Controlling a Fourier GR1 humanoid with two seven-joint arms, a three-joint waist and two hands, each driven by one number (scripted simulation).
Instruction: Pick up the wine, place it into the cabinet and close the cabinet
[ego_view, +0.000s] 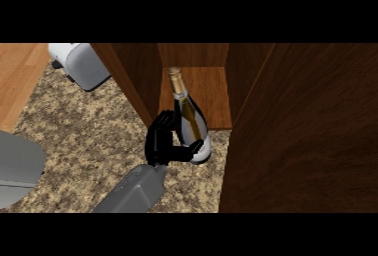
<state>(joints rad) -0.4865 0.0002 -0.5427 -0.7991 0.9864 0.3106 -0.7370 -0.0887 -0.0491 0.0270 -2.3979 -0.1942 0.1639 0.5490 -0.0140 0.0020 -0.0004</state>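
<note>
Head view | I had the hand (164, 145) curled round the wine bottle (189, 120), thumb across its lower body | bottle lay neck-first at the cabinet (199, 90) opening, base over the speckled rug (88, 130) | cabinet door (310, 130) stood open at right.

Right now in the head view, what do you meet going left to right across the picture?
Grey shape at the left edge → white appliance → hand → wine bottle → open cabinet door.
</note>
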